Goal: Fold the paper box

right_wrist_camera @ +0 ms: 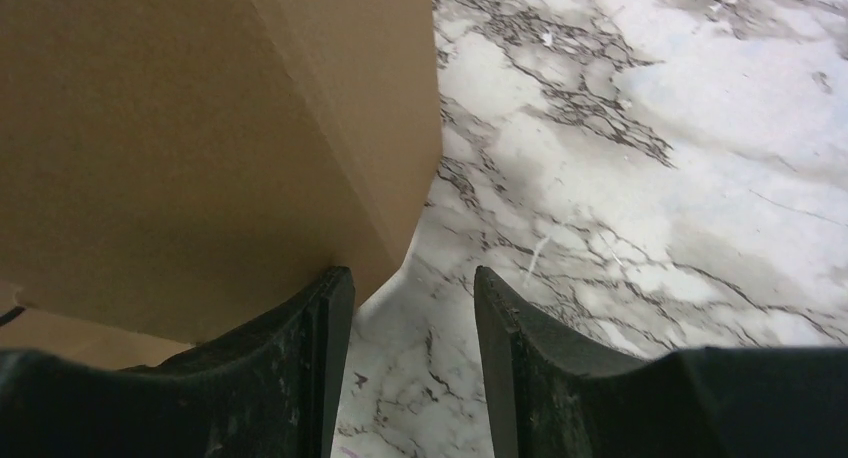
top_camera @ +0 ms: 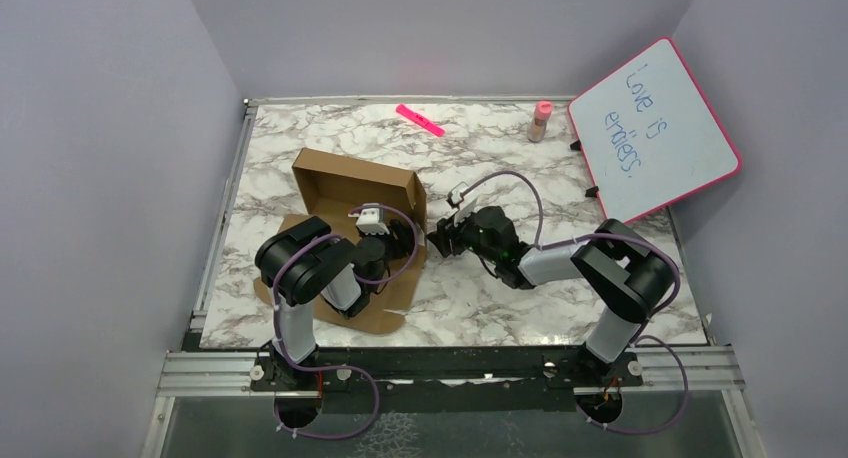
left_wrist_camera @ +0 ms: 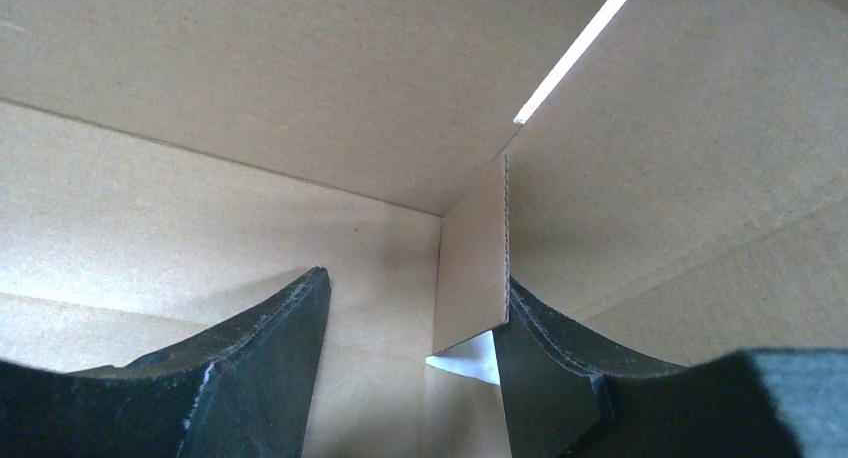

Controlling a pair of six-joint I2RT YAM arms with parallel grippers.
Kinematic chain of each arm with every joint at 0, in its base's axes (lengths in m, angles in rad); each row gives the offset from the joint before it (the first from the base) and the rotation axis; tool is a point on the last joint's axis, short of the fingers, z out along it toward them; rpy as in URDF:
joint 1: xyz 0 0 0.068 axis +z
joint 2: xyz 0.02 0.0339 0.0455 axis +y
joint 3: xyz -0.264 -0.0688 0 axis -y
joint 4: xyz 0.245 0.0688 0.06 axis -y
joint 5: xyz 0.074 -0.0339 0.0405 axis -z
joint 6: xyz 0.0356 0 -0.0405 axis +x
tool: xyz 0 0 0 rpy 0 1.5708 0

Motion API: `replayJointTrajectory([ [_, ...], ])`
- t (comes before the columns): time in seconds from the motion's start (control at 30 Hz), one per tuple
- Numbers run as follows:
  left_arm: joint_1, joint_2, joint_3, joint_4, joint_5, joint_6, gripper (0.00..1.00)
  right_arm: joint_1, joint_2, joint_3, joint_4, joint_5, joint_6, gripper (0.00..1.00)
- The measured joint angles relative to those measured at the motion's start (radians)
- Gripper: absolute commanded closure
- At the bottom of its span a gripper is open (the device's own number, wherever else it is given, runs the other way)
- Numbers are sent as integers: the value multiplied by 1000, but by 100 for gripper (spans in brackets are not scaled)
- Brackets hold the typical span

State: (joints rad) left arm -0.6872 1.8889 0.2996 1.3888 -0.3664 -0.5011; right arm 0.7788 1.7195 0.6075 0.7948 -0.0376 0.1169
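Left wrist view: left gripper (left_wrist_camera: pixel 410 298), jaws apart, sits inside the box (left_wrist_camera: pixel 250 88), left of table (top_camera: pixel 480 308) centre. Right gripper (right_wrist_camera: pixel 412 288), jaws apart, flanks its outer corner. Risk: a sideways push collapses the raised wall.

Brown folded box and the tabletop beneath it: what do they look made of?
The plain brown box looks like corrugated cardboard, matte and unprinted: its cut edge shows fluting in the left wrist view. The white grey-veined tabletop looks like marble, possibly a smooth printed laminate; the frames cannot settle which.
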Motion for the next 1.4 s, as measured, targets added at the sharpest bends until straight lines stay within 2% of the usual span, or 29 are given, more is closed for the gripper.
replayJointTrajectory([
  [0.27,5,6,-1,11,-1,0,39,-9,17,31,15,-89,-3,44],
  [0.73,8,43,-2,71,-5,0,39,-36,23,133,-13,-140,21,42],
  [1.1,10,53,-11,93,-5,-3,40,-74,23,153,-48,-167,13,41],
  [1.4,9,56,-32,121,2,-3,39,-115,36,260,-71,-197,14,42],
])
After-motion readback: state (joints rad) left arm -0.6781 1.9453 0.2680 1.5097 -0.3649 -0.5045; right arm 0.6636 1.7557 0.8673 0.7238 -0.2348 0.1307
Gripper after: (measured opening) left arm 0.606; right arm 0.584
